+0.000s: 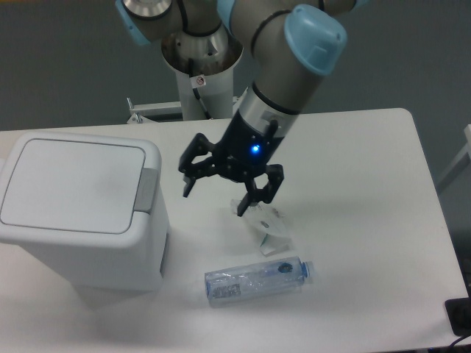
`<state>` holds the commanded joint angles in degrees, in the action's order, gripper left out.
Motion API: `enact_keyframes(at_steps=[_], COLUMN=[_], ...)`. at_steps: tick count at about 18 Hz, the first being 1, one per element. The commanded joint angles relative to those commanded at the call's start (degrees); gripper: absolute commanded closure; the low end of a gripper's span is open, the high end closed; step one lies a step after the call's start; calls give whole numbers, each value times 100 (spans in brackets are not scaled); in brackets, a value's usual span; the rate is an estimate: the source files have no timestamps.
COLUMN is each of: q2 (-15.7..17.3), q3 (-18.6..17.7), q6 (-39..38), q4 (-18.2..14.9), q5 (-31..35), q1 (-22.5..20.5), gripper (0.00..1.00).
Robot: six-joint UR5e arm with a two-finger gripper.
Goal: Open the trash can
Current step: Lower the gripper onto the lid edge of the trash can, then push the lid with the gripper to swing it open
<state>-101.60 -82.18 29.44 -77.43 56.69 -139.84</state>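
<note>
Judging by position, the approach step is in hand: the tool (221,193), fingers spread and empty, is held right of the closed trash can (81,213), whose grey tab (146,189) must next be pressed.

Trash can (81,213): white plastic, smooth, faint sheen; grey plastic tab (146,189), matt. Worktop (368,243): white, smooth, matt. Bottle (257,279): clear crinkled plastic, glossy. Crumpled wrapper (266,224): white, paper-like, creased. Fingers (246,206): black, matt. Arm (283,66): grey brushed metal, blue plastic caps.
</note>
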Motion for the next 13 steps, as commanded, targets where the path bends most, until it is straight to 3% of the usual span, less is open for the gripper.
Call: enact_keyframes(at_steps=[3, 13], q2=[-44, -53], q3=[-87, -220], q6=[-26, -316], q4=[394, 694], q5=[0, 70], q1=[220, 281], gripper=[0, 0])
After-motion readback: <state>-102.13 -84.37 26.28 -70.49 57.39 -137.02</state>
